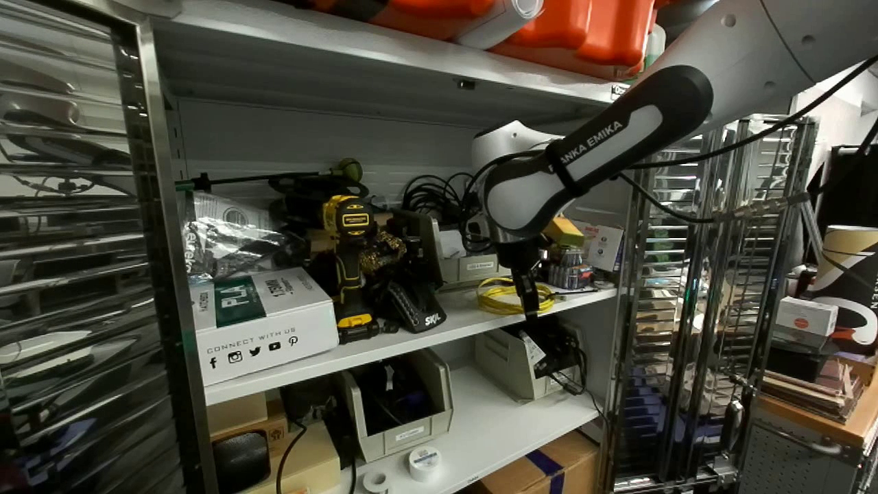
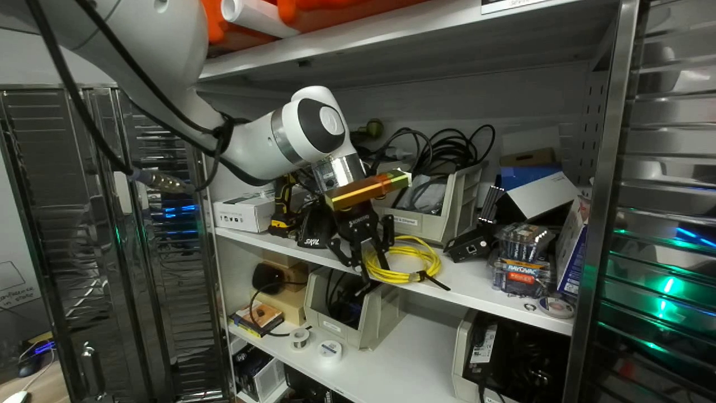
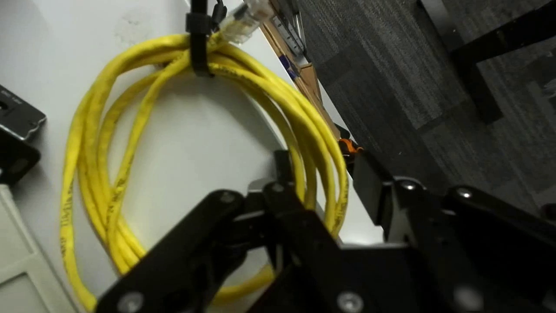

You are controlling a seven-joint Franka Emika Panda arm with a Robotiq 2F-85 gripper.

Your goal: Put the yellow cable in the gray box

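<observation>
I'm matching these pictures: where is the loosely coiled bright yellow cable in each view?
In an exterior view: loosely coiled bright yellow cable, right of centre and slightly below.
In an exterior view: yellow cable, below centre and slightly right.
Wrist view: yellow cable, across much of the left half and past centre.
Shared landmark: open black two-finger gripper, overlapping the yellow cable in all three.

The arm [image 2: 257,145] slants downward to a bent wrist [image 2: 325,120], its pincer [image 3: 326,176] pointing down with fingers [image 3: 368,187] apart.

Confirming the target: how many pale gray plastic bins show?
3: upper bin near the coiled yellow cable, left bin and right bin on the white shelf below. More may be hidden.
</observation>
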